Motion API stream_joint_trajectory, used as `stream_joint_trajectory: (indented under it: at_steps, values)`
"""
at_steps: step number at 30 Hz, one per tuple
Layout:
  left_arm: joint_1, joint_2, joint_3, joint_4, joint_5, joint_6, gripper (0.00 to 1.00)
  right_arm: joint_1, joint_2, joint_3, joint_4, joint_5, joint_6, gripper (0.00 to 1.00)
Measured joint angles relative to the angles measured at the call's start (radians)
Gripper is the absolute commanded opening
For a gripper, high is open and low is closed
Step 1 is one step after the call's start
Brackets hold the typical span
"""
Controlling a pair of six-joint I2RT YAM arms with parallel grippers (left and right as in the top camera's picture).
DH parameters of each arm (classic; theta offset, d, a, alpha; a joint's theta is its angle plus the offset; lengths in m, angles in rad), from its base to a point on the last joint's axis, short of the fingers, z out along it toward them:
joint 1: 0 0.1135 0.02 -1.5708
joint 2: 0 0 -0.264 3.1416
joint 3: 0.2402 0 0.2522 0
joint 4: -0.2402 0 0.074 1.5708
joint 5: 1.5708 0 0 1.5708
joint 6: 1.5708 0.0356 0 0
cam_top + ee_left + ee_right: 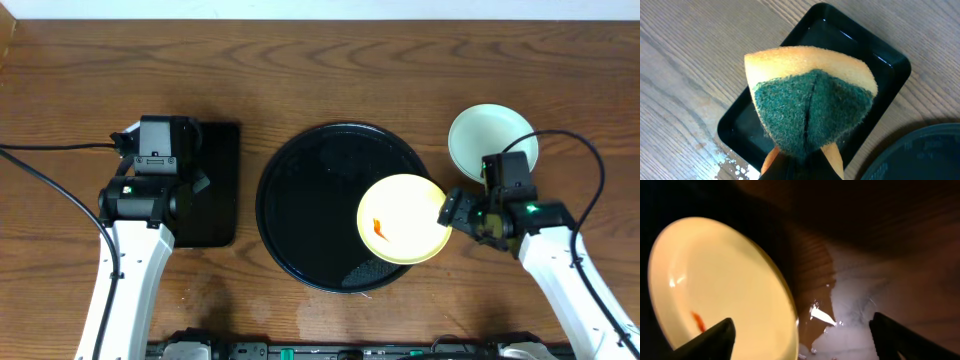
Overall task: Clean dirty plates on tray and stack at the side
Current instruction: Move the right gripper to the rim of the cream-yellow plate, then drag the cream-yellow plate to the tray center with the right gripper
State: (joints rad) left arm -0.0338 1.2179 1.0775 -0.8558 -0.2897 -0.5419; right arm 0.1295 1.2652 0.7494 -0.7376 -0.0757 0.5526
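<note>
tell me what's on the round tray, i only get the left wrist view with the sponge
Observer: One yellow plate, lying across the right rim of the tray.
Operator: is it clean
Observer: No, an orange smear shows on it.
Operator: anything gripping it
Observer: No, the right end effector stands open at its right edge, with the rim between the jaws.

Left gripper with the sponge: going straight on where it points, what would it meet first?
Probably the small rectangular black tray beneath the left gripper; its pinched yellow-and-green sponge would touch first. Depth is unclear.
</note>
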Motion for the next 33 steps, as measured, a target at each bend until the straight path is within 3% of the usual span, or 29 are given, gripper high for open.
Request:
stream_joint_trajectory:
  at_steps: [5,13,21,33]
  values:
    - [0.000,0.000,0.000,0.000,0.000,0.000,0.08,0.000,0.011,-0.051,0.062,-0.005,0.009,0.64]
    - [0.000,0.000,0.000,0.000,0.000,0.000,0.08,0.000,0.095,-0.070,0.142,-0.035,0.014,0.63]
    - [0.000,0.000,0.000,0.000,0.000,0.000,0.09,0.000,0.152,-0.074,0.236,-0.111,0.010,0.01]
    - [0.000,0.000,0.000,0.000,0.000,0.000,0.08,0.000,0.151,-0.047,0.248,-0.187,-0.031,0.01]
